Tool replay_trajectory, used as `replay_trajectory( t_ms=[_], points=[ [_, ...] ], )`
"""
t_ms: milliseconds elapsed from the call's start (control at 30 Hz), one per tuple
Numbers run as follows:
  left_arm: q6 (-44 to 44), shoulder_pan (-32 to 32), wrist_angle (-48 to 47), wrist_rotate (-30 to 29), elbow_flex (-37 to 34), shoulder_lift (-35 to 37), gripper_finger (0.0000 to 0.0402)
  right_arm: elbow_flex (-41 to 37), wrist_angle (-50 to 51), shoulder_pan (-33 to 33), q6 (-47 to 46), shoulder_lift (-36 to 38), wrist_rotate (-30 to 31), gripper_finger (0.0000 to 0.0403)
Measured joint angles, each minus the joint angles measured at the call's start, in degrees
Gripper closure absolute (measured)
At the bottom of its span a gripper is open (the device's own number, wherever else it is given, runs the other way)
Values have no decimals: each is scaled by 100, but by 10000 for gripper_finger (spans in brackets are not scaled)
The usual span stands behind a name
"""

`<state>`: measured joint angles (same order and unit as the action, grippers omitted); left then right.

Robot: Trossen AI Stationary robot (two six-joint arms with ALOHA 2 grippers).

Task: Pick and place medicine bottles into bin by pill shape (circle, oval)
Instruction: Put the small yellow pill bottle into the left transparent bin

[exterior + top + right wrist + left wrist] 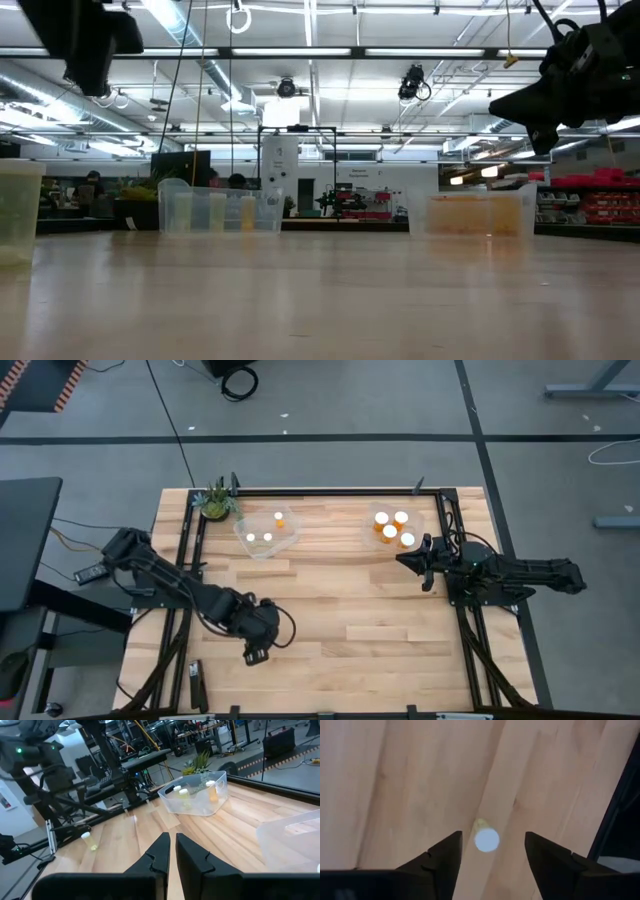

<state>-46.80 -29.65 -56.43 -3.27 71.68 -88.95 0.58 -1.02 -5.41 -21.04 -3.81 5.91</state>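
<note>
One medicine bottle (486, 840), amber with a white cap, stands upright on its base on the wood near the table's near left corner; it also shows in the right wrist view (86, 836). My left gripper (254, 656) is open above it, pointing down, with one finger on either side of the cap in the left wrist view (493, 835), touching nothing. My right gripper (403, 557) is shut and empty, hovering just near of the right clear bin (397, 528), which holds several bottles. The left clear bin (268, 532) holds three bottles.
A small potted plant (215, 500) stands at the far left corner. Black frame rails (330, 490) run along the table's far and side edges. Bare wood (350, 610) lies between the two arms.
</note>
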Motion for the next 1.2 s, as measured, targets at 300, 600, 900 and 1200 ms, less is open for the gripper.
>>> replay_trajectory(
  t_ms=[300,600,900,1200],
  points=[
    [-350,-275,-2,216,4,-418,170,0,2,0,2,0,0,367],
    [-152,-408,-65,159,7,-822,170,0,2,0,2,0,0,367],
    [160,-434,-52,59,9,-1128,170,0,2,1,4,0,0,367],
    [226,-561,-24,-324,9,-1246,170,0,8,2,5,0,2,367]
  ],
)
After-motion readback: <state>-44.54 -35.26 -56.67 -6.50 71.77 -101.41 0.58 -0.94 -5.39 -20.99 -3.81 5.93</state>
